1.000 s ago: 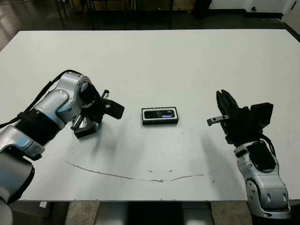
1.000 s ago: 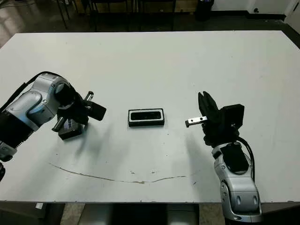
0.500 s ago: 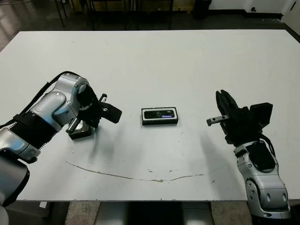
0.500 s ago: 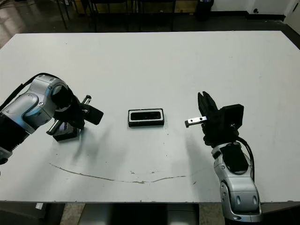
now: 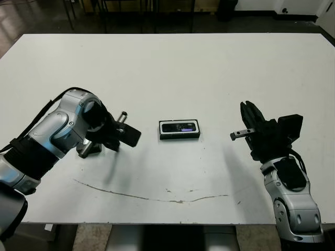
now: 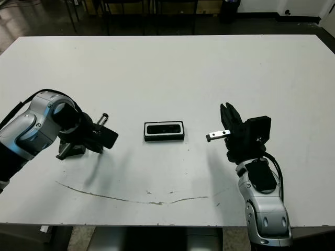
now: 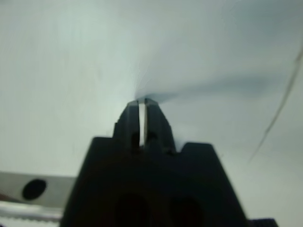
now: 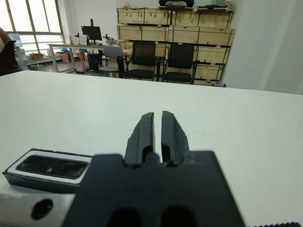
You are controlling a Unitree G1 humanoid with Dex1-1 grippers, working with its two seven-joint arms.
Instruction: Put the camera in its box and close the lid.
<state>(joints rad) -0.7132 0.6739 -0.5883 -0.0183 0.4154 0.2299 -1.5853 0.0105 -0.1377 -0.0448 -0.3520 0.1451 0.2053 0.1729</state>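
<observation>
Already the camera (image 5: 179, 127) lies inside the box (image 5: 179, 135), flat against the white lining, near the middle of the white table (image 5: 172, 68). The lid (image 5: 89, 149) is not yet on it; it rests on the table well to the left of the box, half hidden behind the left arm. The left gripper (image 7: 142, 105) is clenched with only a thin slit between the fingers, and it holds nothing; its tip hangs close over bare table, between the lid and the box. The right gripper (image 8: 157, 124) is also closed and empty, and it stands well apart from the box on the right side, pointing toward the far side of the table.

The risk from here is mostly about the lid. It sits just beside the left wrist, so a careless swing of that arm could push it away or turn it over. To grasp it, the fingers must first be released; if they come down closed, they would only shove the shallow shell along the table. When the lid is lowered, a small tilt or offset could make it catch on the box rim, drag the box, or shift the camera inside.
</observation>
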